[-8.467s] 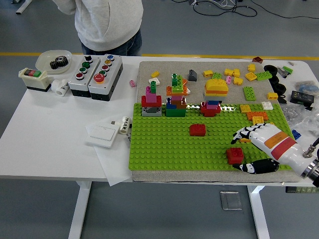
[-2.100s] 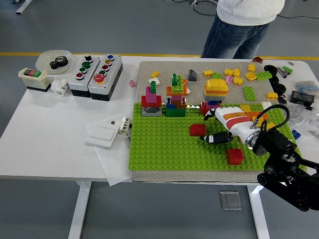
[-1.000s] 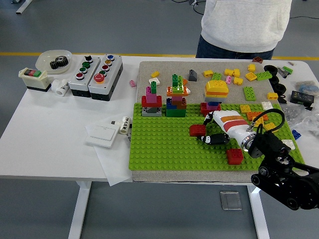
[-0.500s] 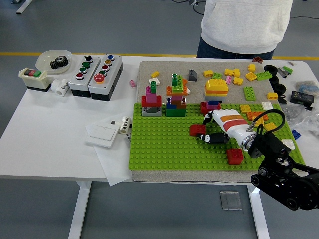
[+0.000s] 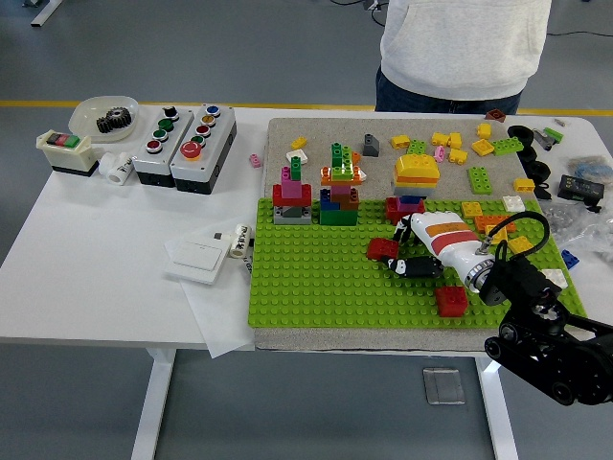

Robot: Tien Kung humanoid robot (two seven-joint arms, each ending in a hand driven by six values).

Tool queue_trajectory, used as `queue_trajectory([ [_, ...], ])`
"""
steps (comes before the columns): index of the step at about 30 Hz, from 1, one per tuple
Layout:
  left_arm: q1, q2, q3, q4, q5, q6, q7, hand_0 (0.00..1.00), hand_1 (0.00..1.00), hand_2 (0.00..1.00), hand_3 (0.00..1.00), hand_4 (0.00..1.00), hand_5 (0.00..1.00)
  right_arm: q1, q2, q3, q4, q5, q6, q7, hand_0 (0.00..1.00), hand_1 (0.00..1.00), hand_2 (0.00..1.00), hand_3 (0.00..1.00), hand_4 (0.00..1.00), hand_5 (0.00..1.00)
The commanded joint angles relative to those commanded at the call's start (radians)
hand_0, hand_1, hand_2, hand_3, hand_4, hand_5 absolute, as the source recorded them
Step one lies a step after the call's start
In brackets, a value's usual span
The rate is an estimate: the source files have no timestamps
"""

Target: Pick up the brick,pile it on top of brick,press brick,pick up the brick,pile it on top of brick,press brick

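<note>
1. The red brick (image 5: 381, 248) sits on the green baseplate (image 5: 316, 278), right at the fingertips of the right hand (image 5: 414, 247). The thumb is just below it and the other fingers just above, so it looks pinched from both sides, and the brick seems a bit tilted, like it's coming off the studs.
2. The second red brick (image 5: 452, 300) is behind the hand, down toward the wrist and nearer the table's (image 5: 96, 259) front edge, sitting flat on the plate. I'd guess that's the one to stack on.
3. To do this bit well: pull straight up so the studs let go cleanly, keep the brick level, then carry it back over the other red one and line up the studs before pressing down.
4. Beyond the fingertips there's a dark red and blue stack (image 5: 404, 205) close by, so I'd avoid swinging that way.
5. A person (image 5: 460, 48) stands on the far side of the hand, not touching anything. Left arm isn't in shot.
</note>
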Motion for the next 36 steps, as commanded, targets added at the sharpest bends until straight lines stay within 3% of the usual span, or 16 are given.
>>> queue_trajectory([
  [11, 0.001, 0.0, -0.001, 0.0, 0.001, 0.0, 0.0, 0.826, 0.909, 0.927, 0.83, 0.818, 0.796, -0.005, -0.009, -0.001, 0.007, -0.018, -0.025, 0.018, 0.341, 0.452, 0.513, 0.493, 0.71, 0.481],
  [23, 0.008, 0.0, -0.002, 0.003, 0.003, 0.0, 0.0, 0.826, 0.909, 0.927, 0.83, 0.819, 0.796, -0.023, -0.049, 0.026, 0.064, -0.054, -0.048, 0.022, 0.368, 0.448, 0.506, 0.486, 0.689, 0.482],
  [28, 0.012, 0.0, -0.002, 0.004, 0.003, 0.0, -0.001, 0.826, 0.909, 0.927, 0.83, 0.819, 0.797, -0.042, -0.086, 0.049, 0.114, -0.079, -0.043, 0.016, 0.372, 0.45, 0.506, 0.484, 0.691, 0.484],
  [36, 0.016, 0.0, -0.002, 0.006, 0.004, 0.0, -0.002, 0.826, 0.909, 0.927, 0.83, 0.819, 0.797, -0.124, -0.2, 0.121, 0.264, -0.128, -0.026, 0.002, 0.373, 0.449, 0.506, 0.486, 0.69, 0.477],
])
